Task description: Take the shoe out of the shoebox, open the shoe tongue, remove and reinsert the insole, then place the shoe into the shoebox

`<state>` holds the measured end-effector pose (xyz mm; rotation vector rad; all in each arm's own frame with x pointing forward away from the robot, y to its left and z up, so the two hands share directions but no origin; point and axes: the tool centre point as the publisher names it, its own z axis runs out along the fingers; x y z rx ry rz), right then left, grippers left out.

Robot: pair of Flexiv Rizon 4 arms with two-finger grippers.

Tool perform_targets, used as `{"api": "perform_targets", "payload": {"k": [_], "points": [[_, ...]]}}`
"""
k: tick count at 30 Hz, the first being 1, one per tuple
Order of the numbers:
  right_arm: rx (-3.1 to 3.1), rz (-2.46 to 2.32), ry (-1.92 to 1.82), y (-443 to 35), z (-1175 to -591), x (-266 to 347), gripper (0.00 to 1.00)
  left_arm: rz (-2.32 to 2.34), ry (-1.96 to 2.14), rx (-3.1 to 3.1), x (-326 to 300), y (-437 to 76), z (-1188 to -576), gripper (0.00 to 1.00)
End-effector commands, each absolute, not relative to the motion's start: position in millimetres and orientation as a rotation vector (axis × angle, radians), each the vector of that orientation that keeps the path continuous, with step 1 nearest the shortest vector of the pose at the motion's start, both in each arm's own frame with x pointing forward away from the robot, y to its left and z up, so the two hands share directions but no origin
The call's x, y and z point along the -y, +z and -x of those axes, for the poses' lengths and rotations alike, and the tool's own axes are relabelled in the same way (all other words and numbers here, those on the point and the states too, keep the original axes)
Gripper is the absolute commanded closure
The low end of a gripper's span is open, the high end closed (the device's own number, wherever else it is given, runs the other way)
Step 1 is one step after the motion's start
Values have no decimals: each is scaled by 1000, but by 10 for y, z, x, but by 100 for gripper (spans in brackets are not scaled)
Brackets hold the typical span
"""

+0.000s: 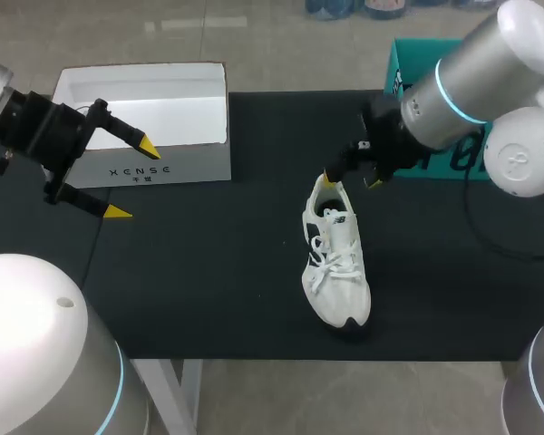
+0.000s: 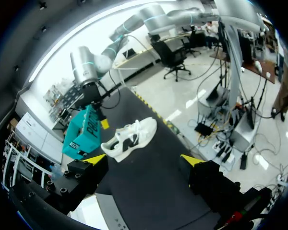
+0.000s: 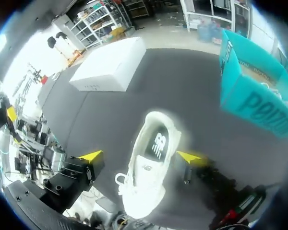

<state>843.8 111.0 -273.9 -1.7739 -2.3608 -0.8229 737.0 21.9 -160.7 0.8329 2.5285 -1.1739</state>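
A white shoe lies upright on the black mat, toe toward the front edge and heel toward the back. My right gripper hangs open just above the heel. In the right wrist view the shoe is below and between the open fingers of that gripper, neither touching it, and the dark insole shows inside the opening. My left gripper stands open in front of the white shoebox, holding nothing. From the left wrist the shoe lies well ahead of the left gripper.
A teal box stands at the back right, behind my right arm; it also shows as the teal box and the teal box. The white shoebox is open and looks empty. Bare black mat lies between shoe and shoebox.
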Motion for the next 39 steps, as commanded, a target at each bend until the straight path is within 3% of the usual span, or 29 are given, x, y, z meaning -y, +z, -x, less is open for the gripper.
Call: {"api": "perform_targets", "payload": {"k": [1,14,39], "points": [[2035,2028,-775,-2813,-8412,-1123,0,-835,-1171,-2532,-221,-1602,-7374,0],[2302,1992,-556,-2643,-8365,-1205,0,-835,-1171,-2532,-221,-1602,-7374,0],[2311,1995,-553,-2648,-8365,-1204,0,-835,-1171,-2532,-221,-1602,-7374,0]]}}
